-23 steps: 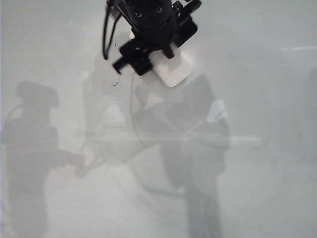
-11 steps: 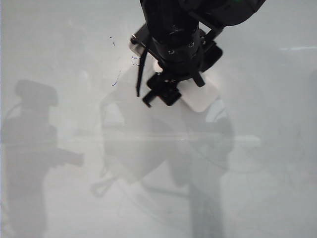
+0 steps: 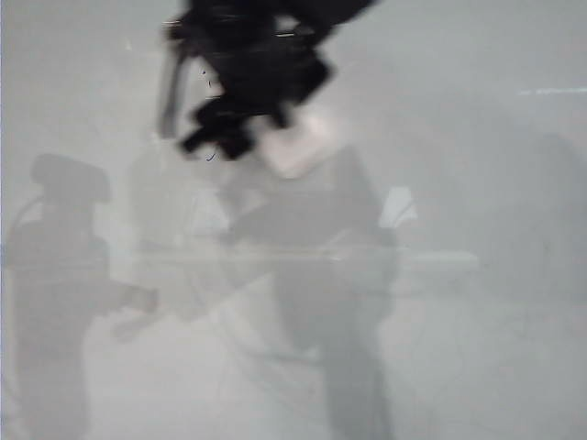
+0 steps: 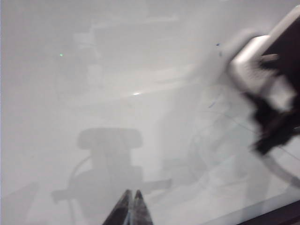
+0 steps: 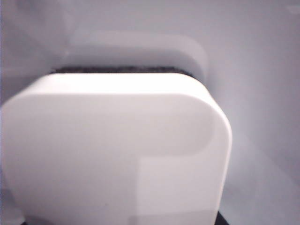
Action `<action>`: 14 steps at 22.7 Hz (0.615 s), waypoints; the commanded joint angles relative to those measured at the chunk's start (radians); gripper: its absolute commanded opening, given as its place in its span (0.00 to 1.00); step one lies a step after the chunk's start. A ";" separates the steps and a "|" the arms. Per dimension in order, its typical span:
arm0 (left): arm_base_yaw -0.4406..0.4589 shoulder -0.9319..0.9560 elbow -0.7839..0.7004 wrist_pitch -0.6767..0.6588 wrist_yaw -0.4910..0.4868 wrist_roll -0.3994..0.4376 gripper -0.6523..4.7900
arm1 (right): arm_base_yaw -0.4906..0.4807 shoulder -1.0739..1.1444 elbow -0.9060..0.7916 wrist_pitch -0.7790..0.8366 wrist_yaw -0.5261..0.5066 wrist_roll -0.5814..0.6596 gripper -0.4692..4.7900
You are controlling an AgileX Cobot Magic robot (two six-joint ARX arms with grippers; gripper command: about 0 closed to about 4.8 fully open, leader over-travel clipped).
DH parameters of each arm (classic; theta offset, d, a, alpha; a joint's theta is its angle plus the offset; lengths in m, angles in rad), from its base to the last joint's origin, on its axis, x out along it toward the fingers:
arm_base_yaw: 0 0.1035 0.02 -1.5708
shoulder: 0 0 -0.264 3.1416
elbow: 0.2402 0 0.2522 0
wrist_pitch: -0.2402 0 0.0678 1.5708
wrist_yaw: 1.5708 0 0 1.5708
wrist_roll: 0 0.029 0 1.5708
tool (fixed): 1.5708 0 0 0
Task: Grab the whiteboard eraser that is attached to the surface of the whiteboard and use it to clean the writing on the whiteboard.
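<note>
**Mia:** What shows in the view from above?

**Ben:** A big shiny pale whiteboard (image 3: 477,183) fills it. Near the top middle there is a dark, blurry right gripper (image 3: 275,119). The white whiteboard eraser (image 3: 298,147) sticks out from under it and lies flat on the board. Small dark pen marks (image 3: 213,154) sit just beside the gripper, on its left. Grey shadows and reflections lie all over the lower part of the board.

**Mia:** Are its jaws open?

**Ben:** They stand wide, on both sides of the eraser, and they hold it. The blur hides just where they touch.

**Mia:** And the left wrist view?

**Ben:** The left gripper (image 4: 131,208) shows as two dark tips pressed together, with nothing between them. It hangs over a bare part of the whiteboard (image 4: 70,93), well away from the eraser. Far off at the edge is the right gripper (image 4: 269,101), blurry, with the pale whiteboard eraser (image 4: 246,63) at the board. A few small blue pen marks (image 4: 212,104) are near it.

**Mia:** And the right wrist view?

**Ben:** The whiteboard eraser (image 5: 117,150) is very close and fills most of it. It is white with round corners and has a thin dark edge (image 5: 122,69) where it meets the whiteboard (image 5: 262,70). I cannot see the jaws in this view.
</note>
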 commanded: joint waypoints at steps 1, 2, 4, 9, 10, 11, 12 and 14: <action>-0.002 0.000 0.003 0.013 0.002 0.004 0.11 | -0.029 0.076 0.153 0.023 -0.140 -0.058 0.37; -0.002 0.003 0.003 0.013 0.002 0.005 0.11 | -0.019 0.101 0.195 -0.014 -0.132 -0.061 0.37; -0.002 0.005 0.003 0.013 0.002 0.007 0.11 | -0.020 0.109 0.215 -0.061 -0.118 -0.075 0.37; -0.002 0.014 0.003 0.013 0.001 0.071 0.11 | -0.026 0.053 0.216 -0.063 0.083 -0.251 0.37; -0.002 0.024 0.003 0.013 0.002 0.071 0.11 | -0.026 0.031 0.216 -0.061 0.086 -0.278 0.37; -0.002 0.034 0.003 0.017 0.002 0.071 0.11 | -0.026 0.016 0.216 -0.061 0.086 -0.292 0.37; -0.002 0.048 0.003 0.020 0.002 0.071 0.11 | -0.026 -0.006 0.216 -0.062 0.086 -0.307 0.37; -0.002 0.055 0.003 0.045 0.003 0.071 0.11 | -0.024 -0.026 0.216 -0.067 0.085 -0.328 0.37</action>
